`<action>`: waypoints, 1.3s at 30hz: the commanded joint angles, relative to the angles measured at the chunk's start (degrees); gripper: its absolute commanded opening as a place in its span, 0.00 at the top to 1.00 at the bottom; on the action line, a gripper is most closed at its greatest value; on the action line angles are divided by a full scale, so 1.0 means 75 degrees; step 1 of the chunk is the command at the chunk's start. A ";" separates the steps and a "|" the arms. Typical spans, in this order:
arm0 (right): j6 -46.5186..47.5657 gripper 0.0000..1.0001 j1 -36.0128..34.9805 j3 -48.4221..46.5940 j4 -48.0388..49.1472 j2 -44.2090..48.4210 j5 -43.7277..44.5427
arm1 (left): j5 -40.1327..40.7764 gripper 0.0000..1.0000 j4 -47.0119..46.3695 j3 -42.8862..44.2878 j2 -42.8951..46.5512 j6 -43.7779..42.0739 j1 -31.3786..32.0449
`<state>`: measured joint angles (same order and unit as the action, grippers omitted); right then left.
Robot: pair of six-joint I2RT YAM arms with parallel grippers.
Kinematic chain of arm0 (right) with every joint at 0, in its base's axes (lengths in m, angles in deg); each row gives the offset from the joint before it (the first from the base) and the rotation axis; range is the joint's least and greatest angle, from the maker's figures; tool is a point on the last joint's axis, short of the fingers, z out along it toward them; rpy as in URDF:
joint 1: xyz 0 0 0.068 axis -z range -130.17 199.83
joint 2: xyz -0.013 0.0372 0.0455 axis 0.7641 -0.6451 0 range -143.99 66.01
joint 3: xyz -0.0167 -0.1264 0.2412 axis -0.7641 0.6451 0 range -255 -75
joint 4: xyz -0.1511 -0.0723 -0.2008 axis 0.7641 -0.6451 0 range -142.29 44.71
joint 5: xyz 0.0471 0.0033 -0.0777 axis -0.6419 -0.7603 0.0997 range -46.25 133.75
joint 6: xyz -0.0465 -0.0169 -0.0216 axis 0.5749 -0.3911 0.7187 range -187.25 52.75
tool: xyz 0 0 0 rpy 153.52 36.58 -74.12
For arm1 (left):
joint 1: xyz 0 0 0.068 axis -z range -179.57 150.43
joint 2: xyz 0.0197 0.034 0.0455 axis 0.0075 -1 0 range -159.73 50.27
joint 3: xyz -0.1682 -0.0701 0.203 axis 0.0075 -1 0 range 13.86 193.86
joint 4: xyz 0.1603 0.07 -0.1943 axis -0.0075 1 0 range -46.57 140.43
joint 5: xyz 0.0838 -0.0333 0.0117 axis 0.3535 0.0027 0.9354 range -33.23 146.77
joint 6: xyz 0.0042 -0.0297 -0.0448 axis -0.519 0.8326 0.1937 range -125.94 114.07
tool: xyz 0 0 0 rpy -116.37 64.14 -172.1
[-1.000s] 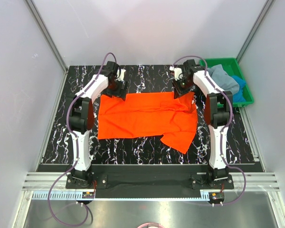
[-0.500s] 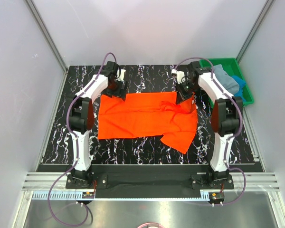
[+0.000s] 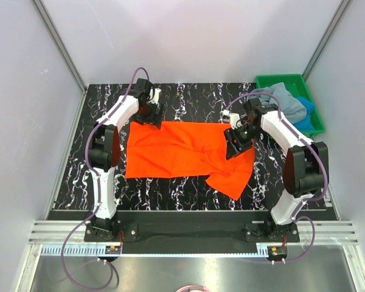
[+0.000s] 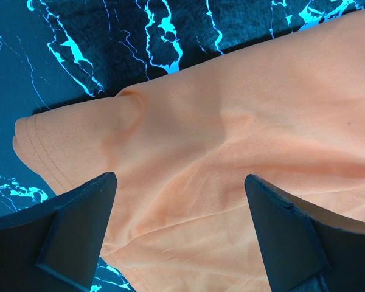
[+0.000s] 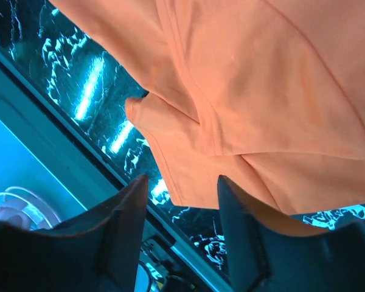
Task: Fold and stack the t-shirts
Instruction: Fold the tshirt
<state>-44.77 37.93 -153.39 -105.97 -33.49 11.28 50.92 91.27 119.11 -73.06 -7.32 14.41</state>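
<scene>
The orange t-shirt [image 3: 182,152] lies spread at the centre of the table [image 3: 79,176], not yet folded. The left jaws stand open over its 11 o'clock corner, and the right jaws are open at its 3 o'clock edge. The grey-blue t-shirt [image 3: 286,100] and the blue t-shirt [image 3: 305,112] wait in the green tray [image 3: 271,80] at 2 o'clock. I judge nearly all the work remains.

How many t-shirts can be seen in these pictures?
3. Bright orange cloth t-shirt: spread on the table. Grey-blue t-shirt and bright blue t-shirt: bunched in the green plastic tray, where more may hide.
</scene>
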 commanded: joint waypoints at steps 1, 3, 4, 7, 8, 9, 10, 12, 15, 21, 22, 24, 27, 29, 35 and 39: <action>0.0213 0.42 -0.0030 -0.0222 0.0017 0.0202 0.0110 | -0.0134 0.07 -0.0202 0.0170 0.0448 0.0068 0.0000; 0.0272 0.41 -0.0030 -0.0457 0.0064 0.0061 0.0122 | -0.0123 0.07 -0.0214 0.0135 0.0494 0.0068 0.0011; 0.0272 0.41 -0.0030 -0.0737 0.0099 -0.0021 0.0203 | -0.0111 0.07 -0.0225 0.0100 0.0506 0.0079 0.0011; -0.0043 0.41 0.0063 -0.1148 0.0426 -0.0373 0.0519 | -0.0123 0.07 -0.0226 -0.0064 0.0576 0.0056 0.0023; -0.0125 0.41 0.0121 -0.1231 0.0659 -0.0559 0.0602 | -0.0123 0.07 -0.0214 -0.0100 0.0577 0.0033 0.0011; -0.0347 0.41 0.0203 -0.1324 0.0813 -0.0654 0.0637 | -0.0111 0.07 -0.0214 -0.0158 0.0588 0.0021 0.0011; -0.0500 0.42 0.0401 -0.1395 0.1000 -0.0782 0.0649 | -0.0076 0.07 -0.0214 -0.0251 0.0577 0.0021 0.0011; -0.0980 0.43 0.0590 -0.1944 0.1235 -0.1344 0.0661 | -0.0076 0.07 -0.0179 -0.0311 0.0576 -0.0026 0.0000; -0.1531 0.43 0.1035 -0.2858 0.1318 -0.2141 0.0451 | -0.0029 0.07 -0.0073 -0.0346 0.0693 -0.0108 0.0000; -0.1861 0.48 0.1760 -0.3376 0.1236 -0.2716 0.0661 | -0.0006 0.06 -0.0073 -0.0790 0.0952 -0.0225 0.0000; -0.1849 0.48 0.1855 -0.3365 0.1155 -0.2740 0.0673 | 0.0052 0.06 -0.0096 -0.0815 0.0928 -0.0248 0.0000; -0.1861 0.49 0.2078 -0.3260 0.1142 -0.2752 0.0533 | 0.0158 0.06 -0.0073 -0.0768 0.0776 -0.0272 0.0000; -0.1802 0.50 0.2196 -0.3037 0.1084 -0.2752 0.0427 | 0.0229 0.05 -0.0062 -0.0535 0.0589 -0.0319 0.0000; -0.1802 0.50 0.2208 -0.2908 0.1084 -0.2799 0.0357 | 0.0240 0.05 -0.0026 -0.0394 0.0460 -0.0342 0.0000; -0.1860 0.50 0.2278 -0.2708 0.1189 -0.3092 0.0204 | 0.0264 0.05 -0.0003 -0.0334 0.0401 -0.0354 0.0011; -0.1849 0.50 0.2278 -0.2778 0.1166 -0.3384 0.0227 | 0.0311 0.05 -0.0015 -0.0393 0.0412 -0.0354 0.0011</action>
<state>-58.12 55.08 -173.87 -97.41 -57.58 14.13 51.86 91.64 114.57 -69.95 -9.11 14.41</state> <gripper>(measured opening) 0.500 0.944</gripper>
